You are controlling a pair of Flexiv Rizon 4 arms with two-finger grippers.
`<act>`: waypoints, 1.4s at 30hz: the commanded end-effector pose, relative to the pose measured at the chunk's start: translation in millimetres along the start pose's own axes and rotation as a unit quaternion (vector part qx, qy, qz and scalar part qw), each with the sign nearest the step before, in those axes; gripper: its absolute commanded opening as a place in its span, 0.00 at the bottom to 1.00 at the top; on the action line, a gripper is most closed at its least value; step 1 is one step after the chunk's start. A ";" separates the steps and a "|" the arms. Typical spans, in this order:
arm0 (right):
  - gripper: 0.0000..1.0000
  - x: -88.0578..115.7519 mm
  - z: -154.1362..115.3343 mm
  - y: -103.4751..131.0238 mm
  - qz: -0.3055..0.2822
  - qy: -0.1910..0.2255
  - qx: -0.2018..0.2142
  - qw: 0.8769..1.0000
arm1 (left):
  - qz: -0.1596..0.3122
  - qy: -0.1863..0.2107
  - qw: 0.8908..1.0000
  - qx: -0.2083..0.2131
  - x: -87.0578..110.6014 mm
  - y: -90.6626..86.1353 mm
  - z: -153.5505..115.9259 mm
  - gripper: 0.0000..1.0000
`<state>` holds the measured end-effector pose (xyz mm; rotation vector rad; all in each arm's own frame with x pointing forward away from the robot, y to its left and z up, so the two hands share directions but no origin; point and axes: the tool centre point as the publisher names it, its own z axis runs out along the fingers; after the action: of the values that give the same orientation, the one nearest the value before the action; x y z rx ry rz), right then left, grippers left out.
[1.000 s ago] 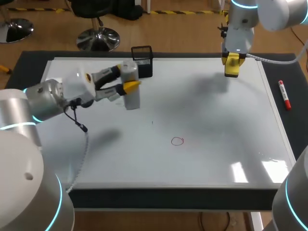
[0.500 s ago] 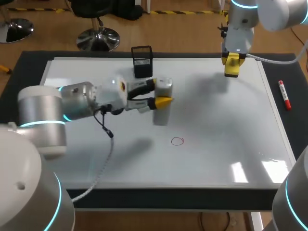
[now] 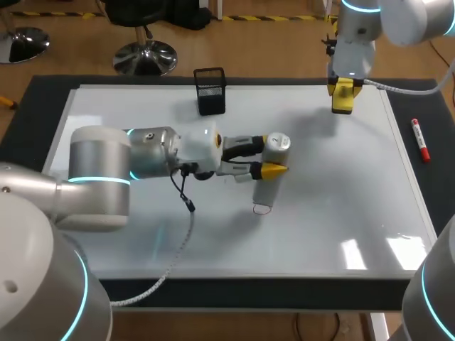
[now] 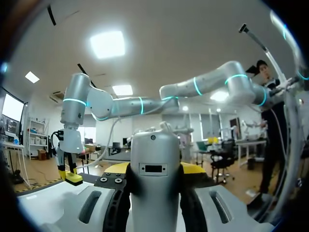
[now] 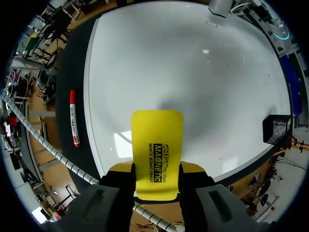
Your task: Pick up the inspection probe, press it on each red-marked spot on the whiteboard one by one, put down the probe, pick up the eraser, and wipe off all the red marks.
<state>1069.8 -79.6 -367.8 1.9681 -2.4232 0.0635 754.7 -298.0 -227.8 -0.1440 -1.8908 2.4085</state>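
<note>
While my right claw [image 3: 342, 89] has stayed at the far edge of the glossy white whiteboard [image 3: 341, 192], clamped on the flat yellow eraser [image 3: 343, 105], my left claw [image 3: 269, 156] has swung out from the black mesh pen holder [image 3: 210, 91] to mid-board. It grips the upright grey cylindrical metal probe [image 3: 269, 186], whose foot now stands at the small red circle mark [image 3: 262, 209]; half a second ago it was short of it. What the holder contains I cannot tell. A red marker pen [image 3: 420, 140] lies unmoved on the dark counter [image 3: 43, 92] beside the board.

From my left wrist, the probe [image 4: 155, 164] stands between both fingers, pinched from two sides.

From my right wrist, the eraser [image 5: 157, 150] sits held between the fingers above the board, with the marker [image 5: 73, 118] to one side and the holder [image 5: 276, 130] to the other.
</note>
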 end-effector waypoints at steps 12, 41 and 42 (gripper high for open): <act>0.00 0.6 -1.3 -0.6 -0.001 0.002 0.000 1.000 | -0.012 -0.011 1.000 0.006 10.6 27.8 2.2 0.00; 0.00 0.6 -1.3 -0.6 -0.001 0.002 0.000 1.000 | 0.017 -0.017 1.000 -0.006 0.5 45.2 -10.4 0.00; 0.00 0.6 -1.3 -0.6 -0.001 0.002 0.000 1.000 | 0.017 -0.019 1.000 -0.006 -0.1 46.1 -11.1 0.00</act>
<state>1069.8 -79.6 -367.8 1.9681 -2.4233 0.0635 755.2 -299.0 -272.0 -0.1347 -1.9412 2.4318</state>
